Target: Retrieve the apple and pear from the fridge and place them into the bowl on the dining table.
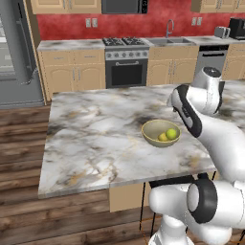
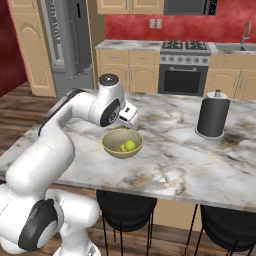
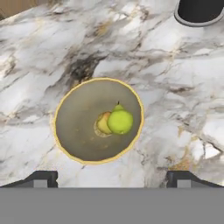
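A: Claw status?
B: My gripper [image 3: 112,178] is hanging spread, holding nothing, above the bowl [image 3: 74,127] on the dining table [image 3: 175,87].
A: Fruit?
B: Pear [image 3: 120,121] & apple [image 3: 103,123] are sitting touching inside. Probably light, firm, smooth-skinned; I'd be pinching across their middles.

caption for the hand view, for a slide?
Open claw above the bowl holding both fruits on the dining table.

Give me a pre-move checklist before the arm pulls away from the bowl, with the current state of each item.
1. Yellow-green round fruit lies inside the round olive-tan bowl: ok.
2. Smaller yellow-orange fruit lies in the bowl, touching the green one: ok.
3. Gripper open, nothing between its fingertips: ok.
4. Bowl stands upright on the white-grey marble dining table, away from the edge: ok.
5. Which fruit is the apple and which the pear: yellow-orange one is the apple, green one the pear.
6. Tall grey fridge door shut: cannot tell.
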